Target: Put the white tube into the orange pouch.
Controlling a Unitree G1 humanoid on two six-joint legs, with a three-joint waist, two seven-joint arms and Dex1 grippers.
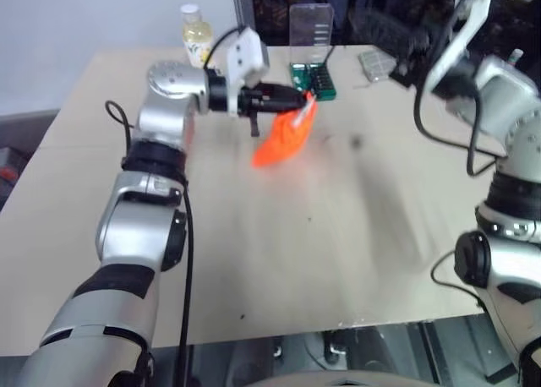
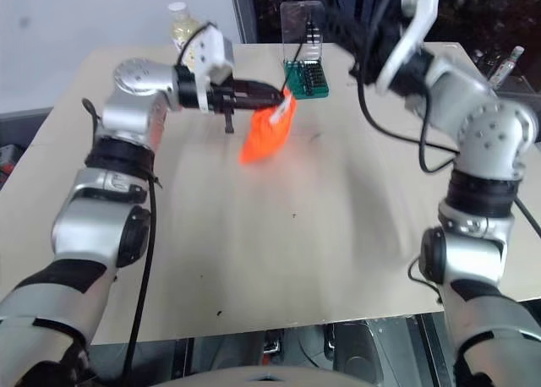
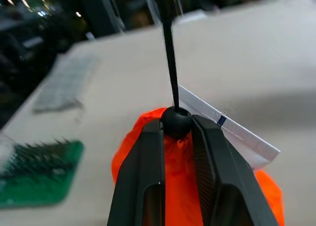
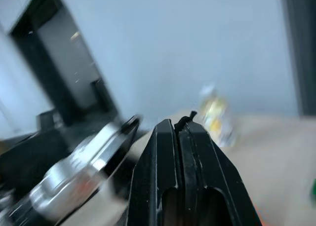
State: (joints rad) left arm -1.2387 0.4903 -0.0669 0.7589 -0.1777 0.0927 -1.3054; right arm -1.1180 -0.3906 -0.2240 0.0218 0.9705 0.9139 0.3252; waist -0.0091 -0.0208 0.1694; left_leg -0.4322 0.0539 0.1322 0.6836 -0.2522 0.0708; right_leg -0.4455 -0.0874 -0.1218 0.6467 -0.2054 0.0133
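- Holding the orange pouch [image 1: 286,138] above the tabletop [image 1: 279,260], the left gripper [image 1: 292,98] has its fingers [image 3: 148,176] closed on the pouch's gathered neck, just below a black cord bead; the pouch hangs at about 11 o'clock from the tabletop's middle.
- The white tube [image 3: 232,130] sticks out of the pouch mouth, its flat crimped end at 2 o'clock from the bead, so it is only partly inside, I judge.
- To finish well, the left grip should stay firm and the mouth face upward, so that the tube can slide deeper and not fall out.
- The right gripper [image 4: 183,132] has its fingers pressed together, pinching what looks like a thin dark cord; it is raised at about 1 o'clock.
- A steady pull on the cord would close the pouch; a jerk may tip the tube out.
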